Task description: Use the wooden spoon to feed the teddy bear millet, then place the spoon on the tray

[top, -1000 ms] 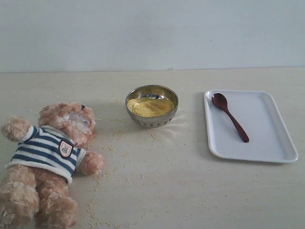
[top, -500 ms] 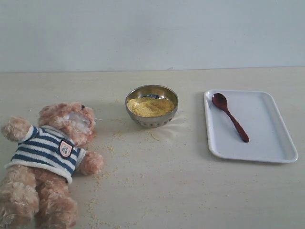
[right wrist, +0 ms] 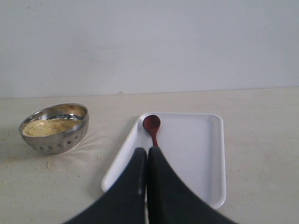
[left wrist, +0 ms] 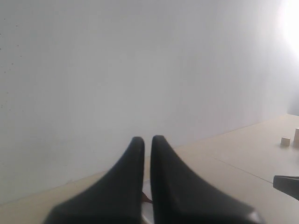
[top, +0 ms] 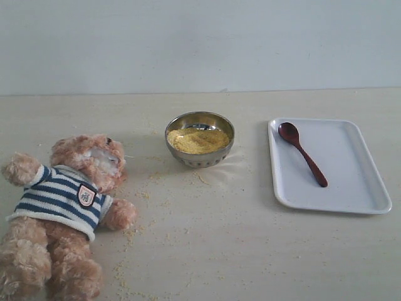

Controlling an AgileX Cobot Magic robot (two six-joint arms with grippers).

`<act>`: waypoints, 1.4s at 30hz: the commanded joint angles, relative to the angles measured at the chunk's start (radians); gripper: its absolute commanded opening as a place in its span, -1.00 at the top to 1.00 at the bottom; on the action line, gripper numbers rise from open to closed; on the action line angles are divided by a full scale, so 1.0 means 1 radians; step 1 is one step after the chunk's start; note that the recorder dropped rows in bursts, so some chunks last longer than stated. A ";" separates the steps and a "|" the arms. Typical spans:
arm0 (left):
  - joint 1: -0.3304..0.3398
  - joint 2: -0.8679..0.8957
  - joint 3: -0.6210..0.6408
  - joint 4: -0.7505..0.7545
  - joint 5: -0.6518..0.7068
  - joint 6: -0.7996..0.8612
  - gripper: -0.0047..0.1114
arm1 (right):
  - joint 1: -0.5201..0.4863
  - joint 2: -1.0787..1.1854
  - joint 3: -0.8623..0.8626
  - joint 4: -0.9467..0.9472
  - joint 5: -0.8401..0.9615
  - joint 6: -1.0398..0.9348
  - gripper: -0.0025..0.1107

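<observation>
The teddy bear (top: 62,200) lies on its back at the table's front left, muzzle up. A steel bowl (top: 188,160) at the centre holds the millet (top: 198,140). On the white tray (top: 351,182) at the right lies the wooden spoon (top: 302,153), its bowl toward the far left corner. Neither gripper shows in the exterior view. My right gripper (right wrist: 147,150) is shut and empty, held level above table height, short of the tray (right wrist: 196,154) and pointing toward the wall. My left gripper (left wrist: 145,139) is shut, holds nothing and faces the pale wall.
Loose millet grains (top: 135,232) lie scattered on the table between the bear and the bowl. Small pale blocks (left wrist: 285,140) and a dark object (left wrist: 287,184) show at the edge of the left wrist view. A plain wall backs the table.
</observation>
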State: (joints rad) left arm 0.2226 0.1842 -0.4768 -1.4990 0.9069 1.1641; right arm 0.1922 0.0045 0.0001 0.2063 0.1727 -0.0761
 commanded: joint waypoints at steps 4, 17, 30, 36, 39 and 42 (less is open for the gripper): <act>0.001 -0.008 -0.005 0.000 0.009 -0.005 0.83 | -0.002 -0.004 0.000 -0.002 -0.007 -0.003 0.96; -0.077 -0.184 0.198 0.233 -0.360 -0.049 0.83 | -0.002 -0.004 0.000 -0.002 -0.010 -0.003 0.96; -0.093 -0.184 0.283 0.157 -0.380 -0.034 0.83 | -0.002 -0.004 0.000 -0.002 -0.010 -0.003 0.96; -0.093 -0.184 0.283 0.459 -0.376 -0.389 0.83 | -0.002 -0.004 0.000 -0.002 -0.010 -0.003 0.96; -0.093 -0.184 0.283 0.606 -0.389 -0.521 0.83 | -0.002 -0.004 0.000 -0.002 -0.010 -0.003 0.96; -0.093 -0.184 0.283 0.735 -0.418 -0.617 0.83 | -0.002 -0.004 0.000 -0.002 -0.010 -0.003 0.96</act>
State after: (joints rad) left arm 0.1377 0.0012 -0.2005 -0.8867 0.5152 0.6526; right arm 0.1906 0.0045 0.0001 0.2063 0.1727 -0.0761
